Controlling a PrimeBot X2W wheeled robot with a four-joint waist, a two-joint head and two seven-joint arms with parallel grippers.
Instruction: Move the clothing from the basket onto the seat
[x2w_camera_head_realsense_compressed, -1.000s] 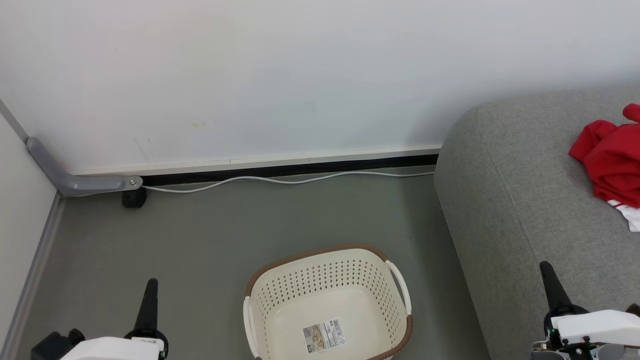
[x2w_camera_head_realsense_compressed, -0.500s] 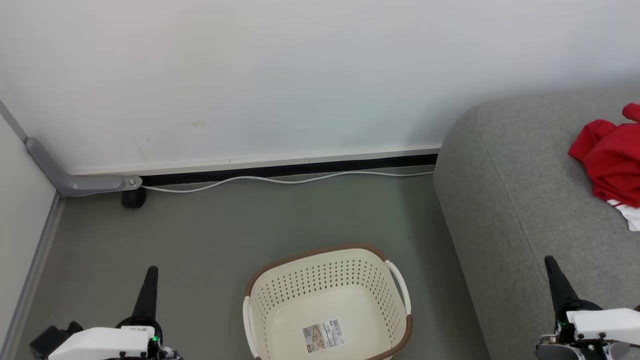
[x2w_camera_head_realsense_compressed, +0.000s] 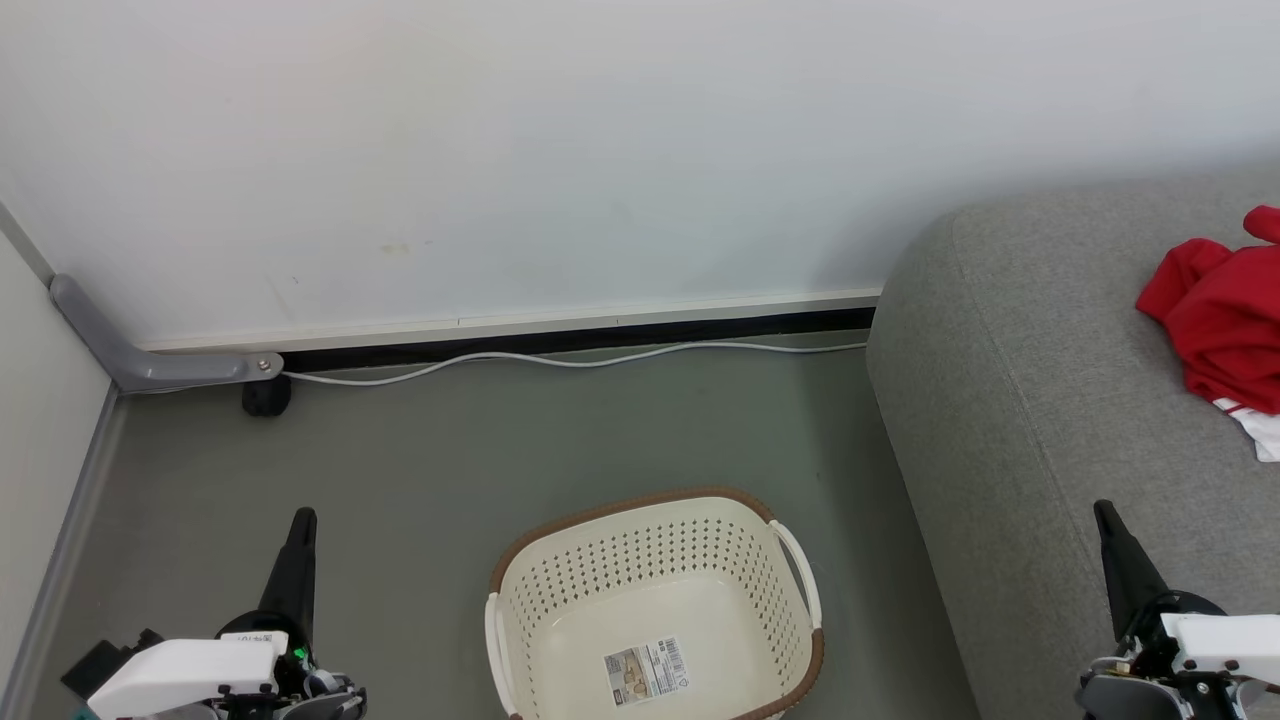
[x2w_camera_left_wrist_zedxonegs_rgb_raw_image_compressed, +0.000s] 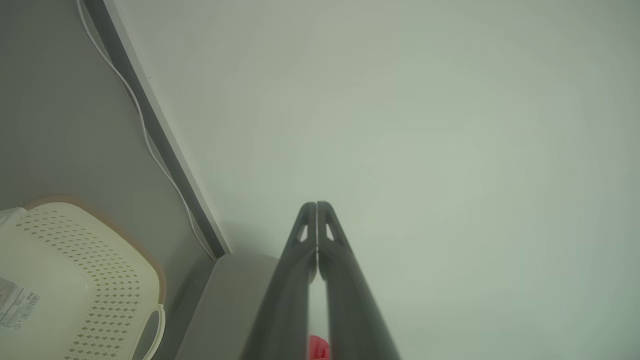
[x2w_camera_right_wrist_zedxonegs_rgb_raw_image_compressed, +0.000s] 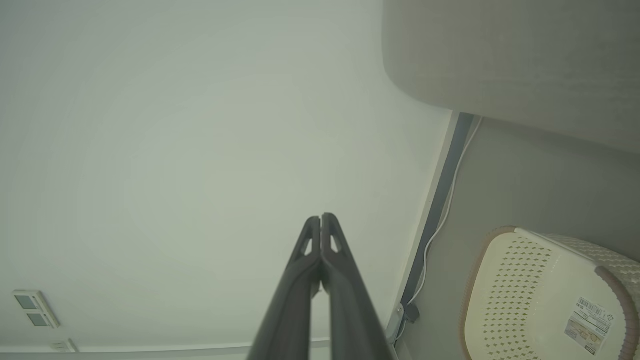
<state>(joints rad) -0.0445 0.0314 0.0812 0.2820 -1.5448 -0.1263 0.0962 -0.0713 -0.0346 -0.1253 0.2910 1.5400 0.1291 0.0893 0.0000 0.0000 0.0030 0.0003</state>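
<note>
1. You'll find the basket (x2w_camera_head_realsense_compressed: 650, 560) at the bottom centre of the head view. It stands upright on the grey-green floor (x2w_camera_head_realsense_compressed: 450, 450), with a paper label (x2w_camera_head_realsense_compressed: 648, 670) lying flat on its inner bottom.
2. The clothing (x2w_camera_head_realsense_compressed: 1225, 320) is at the right edge of that view, a crumpled red heap with a bit of white at its lower end. It rests on top of the sofa (x2w_camera_head_realsense_compressed: 1050, 400), well apart from the basket, and the frame edge cuts it off.
3. The sofa takes up the right side of the frame. Its rounded end is near the basket's right handle (x2w_camera_head_realsense_compressed: 800, 565), with a strip of floor between them.
4. Your left gripper (x2w_camera_head_realsense_compressed: 303, 515) sits at the lower left, over the floor to the left of the basket. In the left wrist view its fingers (x2w_camera_left_wrist_zedxonegs_rgb_raw_image_compressed: 300, 270) are pressed together at the tips and hold nothing.
5. Your right gripper (x2w_camera_head_realsense_compressed: 1103, 508) sits at the lower right, in front of the sofa's grey fabric. In the right wrist view its fingers (x2w_camera_right_wrist_zedxonegs_rgb_raw_image_compressed: 300, 280) meet at the tips, also empty.
6. A white cable (x2w_camera_head_realsense_compressed: 560, 360) runs along the foot of the wall (x2w_camera_head_realsense_compressed: 600, 150) across the middle of the frame, from a grey bracket (x2w_camera_head_realsense_compressed: 150, 365) at the left to the sofa's end.
</note>
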